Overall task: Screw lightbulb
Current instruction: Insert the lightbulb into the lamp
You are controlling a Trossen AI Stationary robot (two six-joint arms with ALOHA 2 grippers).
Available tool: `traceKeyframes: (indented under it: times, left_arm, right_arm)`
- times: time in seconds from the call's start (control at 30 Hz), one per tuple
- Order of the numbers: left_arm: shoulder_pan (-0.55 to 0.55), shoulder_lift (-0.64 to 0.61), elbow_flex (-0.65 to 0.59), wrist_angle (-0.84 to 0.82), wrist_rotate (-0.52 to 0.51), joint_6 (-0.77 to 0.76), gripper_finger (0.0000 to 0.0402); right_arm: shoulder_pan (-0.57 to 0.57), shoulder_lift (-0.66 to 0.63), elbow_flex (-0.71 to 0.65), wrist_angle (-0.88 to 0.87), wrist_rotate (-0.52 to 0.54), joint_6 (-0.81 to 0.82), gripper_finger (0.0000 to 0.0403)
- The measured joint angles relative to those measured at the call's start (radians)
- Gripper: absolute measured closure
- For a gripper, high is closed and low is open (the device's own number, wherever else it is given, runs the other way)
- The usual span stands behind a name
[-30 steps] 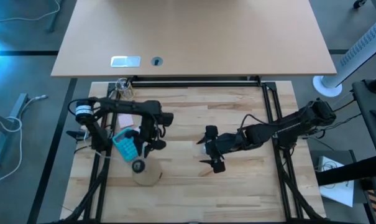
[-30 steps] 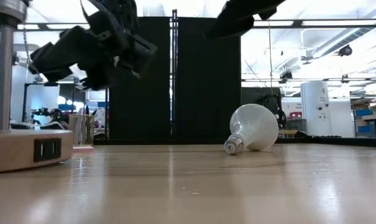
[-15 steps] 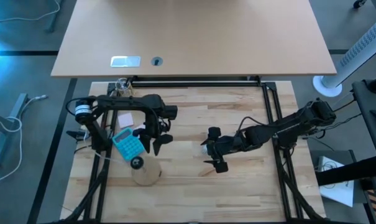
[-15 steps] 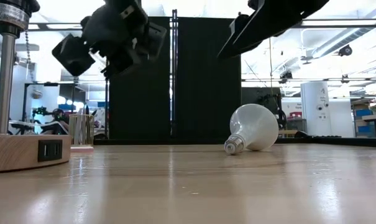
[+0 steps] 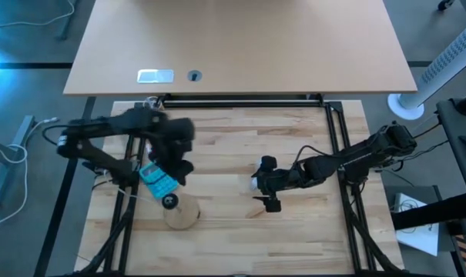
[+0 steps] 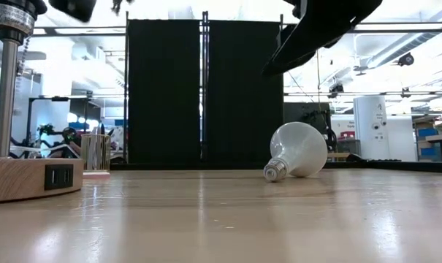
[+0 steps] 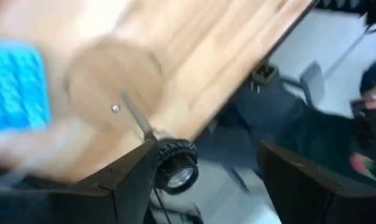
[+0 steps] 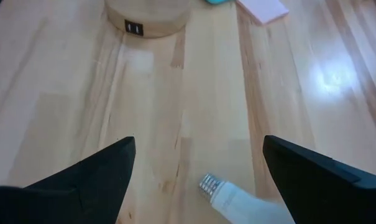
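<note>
The white lightbulb (image 6: 299, 149) lies on its side on the wooden table, its grey screw neck (image 8: 207, 185) pointing toward the near left. My right gripper (image 8: 199, 142) hangs open above it, well clear, a finger off to each side (image 5: 267, 192). The round wooden disc (image 5: 182, 216) stands near the left front, carrying a thin post (image 6: 7, 95) topped by a black socket (image 6: 16, 12). My left gripper (image 7: 206, 149) is open, high above the disc and just beyond it (image 5: 176, 169), touching nothing. The socket (image 7: 176, 165) shows blurred near one of its fingers.
A blue gridded pad (image 5: 159, 179) lies just beyond the disc, under the left arm. A pink pad (image 8: 263, 7) lies farther back. A metal cup (image 6: 96, 152) stands at the far left. Black frame rails (image 5: 336, 138) run along the table's sides. Bare wood lies between bulb and disc.
My left gripper has opened and risen from beside the socket post, nearly leaving the top of the low view. My right arm has shifted slightly over the bulb. Bulb and disc have stayed where they were.
</note>
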Motion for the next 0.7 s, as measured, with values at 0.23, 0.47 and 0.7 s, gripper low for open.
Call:
traceKeyframes:
  times: [0.23,0.47,0.7]
  left_arm:
    - [-0.19,-0.206,-0.031,0.179,-0.35,0.042,0.0138]
    - [-0.402,-0.333,-0.153,0.241,-0.445,0.073,0.0139]
    - [-0.523,-0.47,-0.359,0.339,-0.444,0.032,0.0139]
  right_arm:
    - [0.0,-0.004,0.208,-0.143,0.079,0.056,0.0055]
    - [0.004,-0.003,0.359,-0.174,0.08,0.184,0.0055]
    - [0.005,0.001,0.394,-0.083,0.152,0.173,0.0055]
